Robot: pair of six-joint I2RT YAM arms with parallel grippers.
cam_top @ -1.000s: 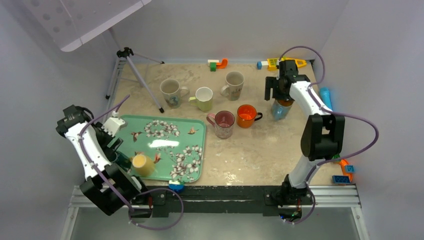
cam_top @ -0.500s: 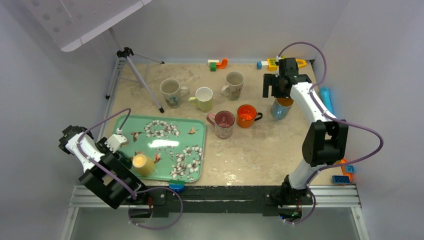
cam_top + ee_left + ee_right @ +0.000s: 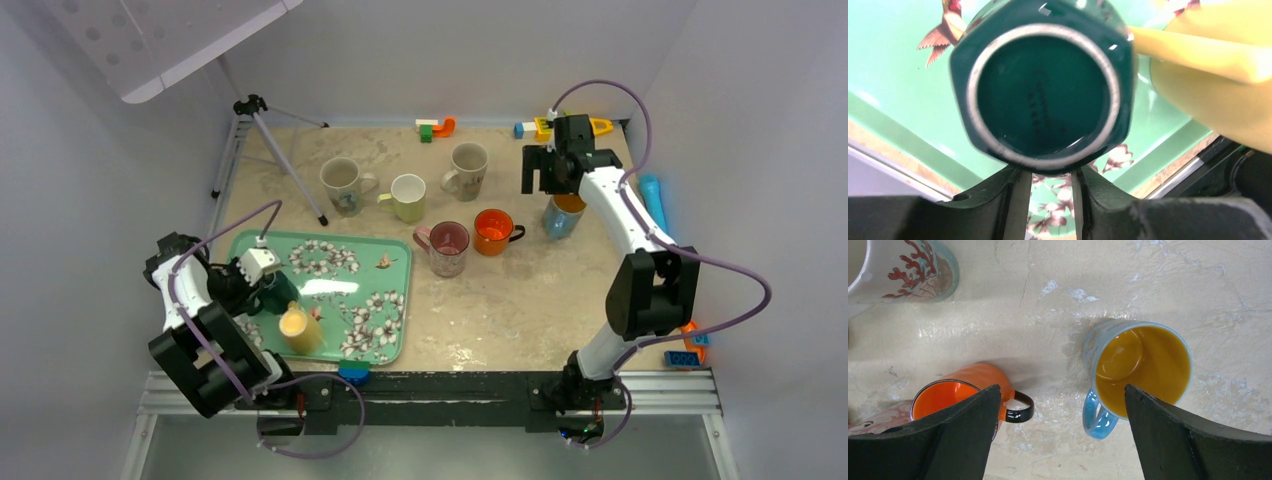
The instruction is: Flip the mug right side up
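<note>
Beige stone-patterned table (image 3: 500,300) is filling the white-walled booth, and a mint-green flowered tray (image 3: 345,262) is lying on its near left part. On the left part of that tray the dark green mug (image 3: 1043,95) is sitting, its base with the pale unglazed ring facing the left wrist camera, so it is not standing right side up. The left gripper (image 3: 1048,200) is pressing in right at the mug's lower edge. Its fingers (image 3: 1015,200) are standing close together with only a thin gap showing tray pattern, their tips are hiding behind the mug, and I cannot tell whether they are pinching any part of it.

A yellow cup (image 3: 297,328) is standing just beside the mug, toward the tray's near edge.

Off the tray, a pink mug (image 3: 447,247) and an orange mug (image 3: 493,230) are standing upright side by side. A pale green mug (image 3: 407,196) and two cream mugs (image 3: 342,185) are standing farther back.

At the far right the right gripper (image 3: 1060,390) is hovering with its fingers spread wide and holding nothing, above an upright blue mug (image 3: 1140,367) with a yellow inside.
</note>
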